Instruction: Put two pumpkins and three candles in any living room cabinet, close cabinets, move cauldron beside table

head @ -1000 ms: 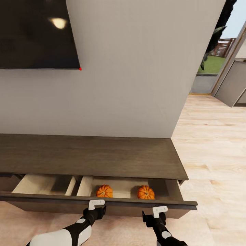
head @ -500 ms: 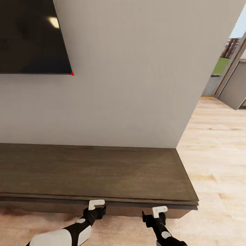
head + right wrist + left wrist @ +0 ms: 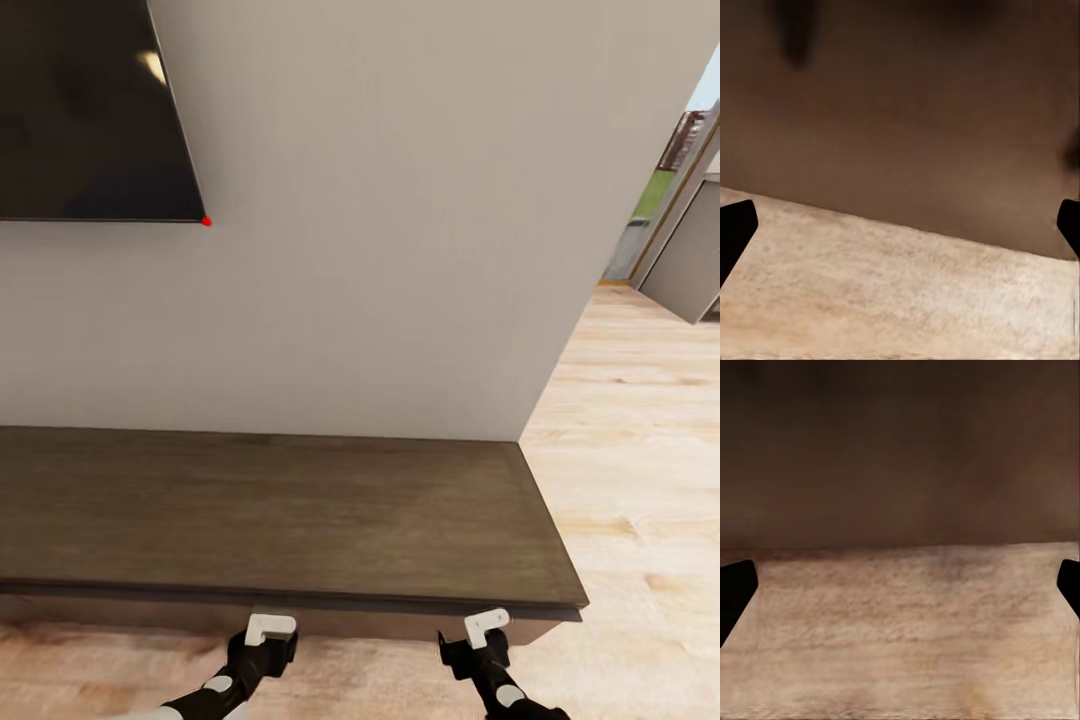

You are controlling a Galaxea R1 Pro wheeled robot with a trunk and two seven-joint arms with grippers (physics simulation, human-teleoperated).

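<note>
The long low dark brown cabinet (image 3: 270, 510) stands against the grey wall, its drawer front (image 3: 340, 620) flush under the top. Just in front of that drawer front are my left gripper (image 3: 262, 640) and right gripper (image 3: 485, 642), both low near the floor. In the left wrist view the left gripper (image 3: 900, 592) faces the dark front and the plank floor, its black fingertips (image 3: 733, 592) far apart with nothing between them. The right gripper (image 3: 900, 232) stands the same way, open and empty. The pumpkins, candles, cauldron and table are out of view.
A black wall-mounted TV (image 3: 90, 110) hangs above the cabinet's left part. Light wood plank floor (image 3: 640, 430) stretches to the right of the cabinet, past the wall's corner, towards a doorway (image 3: 670, 200) with greenery beyond it.
One second ago the drawer stood pulled out with two orange pumpkins inside; it is now shut and the pumpkins are hidden. The view has moved closer, and both grippers sit slightly lower.
</note>
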